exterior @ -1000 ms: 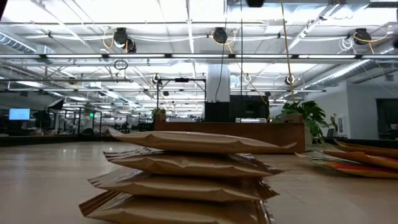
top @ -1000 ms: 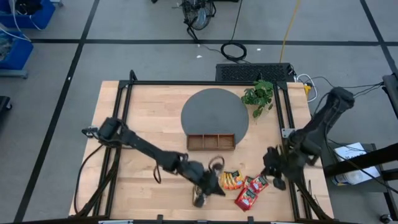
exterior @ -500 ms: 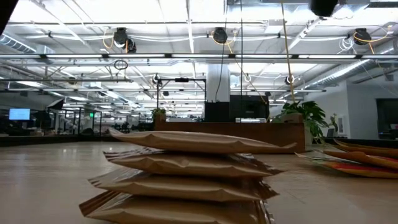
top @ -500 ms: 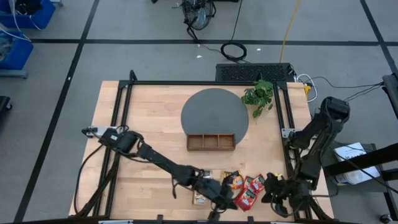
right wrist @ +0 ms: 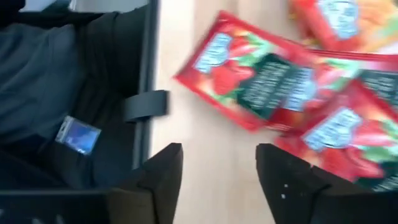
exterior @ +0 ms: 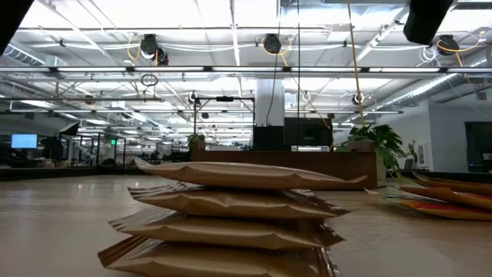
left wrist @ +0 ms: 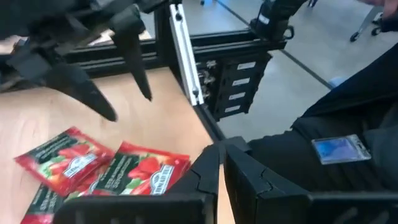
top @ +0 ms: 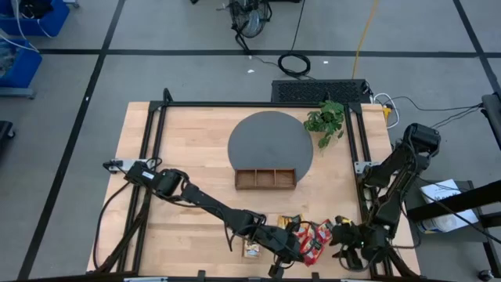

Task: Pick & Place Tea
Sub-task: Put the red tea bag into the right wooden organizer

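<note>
Both arms are crowding the near edge of the table now. The left gripper [top: 293,249] is sliding right, off the beige sachets [top: 252,249] it was over a second ago and in above the orange [top: 293,223] and red sachets [top: 319,233]; its fingers [left wrist: 208,171] are pressed together, holding nothing. The right gripper [top: 344,243] is pulling in and settling low at the table's near right corner, just beside the red sachets [right wrist: 249,68], fingers [right wrist: 163,171] spread wide with bare wood between them. So nothing is picked yet: every sachet is lying loose near the front edge, and the wooden tray [top: 266,178] by the grey mat [top: 270,139] is sitting with its slots unfilled. In the low view the beige stack [exterior: 231,211] is filling the foreground, untouched. It looks as if the red ones are being lined up for the first grab, probably by the right arm.
</note>
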Available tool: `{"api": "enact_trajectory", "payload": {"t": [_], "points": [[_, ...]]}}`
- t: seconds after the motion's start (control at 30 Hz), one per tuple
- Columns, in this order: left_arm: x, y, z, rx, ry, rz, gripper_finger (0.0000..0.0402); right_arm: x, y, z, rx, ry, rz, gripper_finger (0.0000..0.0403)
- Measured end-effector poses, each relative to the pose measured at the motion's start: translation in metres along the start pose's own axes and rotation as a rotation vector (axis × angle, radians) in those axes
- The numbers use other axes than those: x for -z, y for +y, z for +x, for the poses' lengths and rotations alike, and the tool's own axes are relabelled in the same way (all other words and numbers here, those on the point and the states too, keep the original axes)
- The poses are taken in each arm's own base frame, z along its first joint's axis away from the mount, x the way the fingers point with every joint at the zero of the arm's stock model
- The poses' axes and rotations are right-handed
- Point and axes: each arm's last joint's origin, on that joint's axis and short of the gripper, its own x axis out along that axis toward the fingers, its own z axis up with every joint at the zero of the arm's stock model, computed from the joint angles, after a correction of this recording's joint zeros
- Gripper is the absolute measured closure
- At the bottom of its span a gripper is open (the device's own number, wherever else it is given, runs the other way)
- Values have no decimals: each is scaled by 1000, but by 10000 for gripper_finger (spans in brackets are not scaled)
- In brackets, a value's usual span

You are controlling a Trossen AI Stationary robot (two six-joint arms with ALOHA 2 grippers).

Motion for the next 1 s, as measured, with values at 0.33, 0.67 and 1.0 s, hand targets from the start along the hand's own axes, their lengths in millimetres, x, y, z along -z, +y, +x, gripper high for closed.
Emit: {"api": "enact_trajectory", "payload": {"t": [0.33, 0.67, 1.0], "points": [[-2, 6, -1, -10, -13, -13, 382, 8, -42, -4, -267, -138, 198, 191], [16, 11, 14, -5, -32, -15, 390, 10, -57, 2, -326, -176, 281, 191], [28, 7, 22, 31, -27, -25, 377, 4, -31, 14, -287, -93, 328, 190]]}}
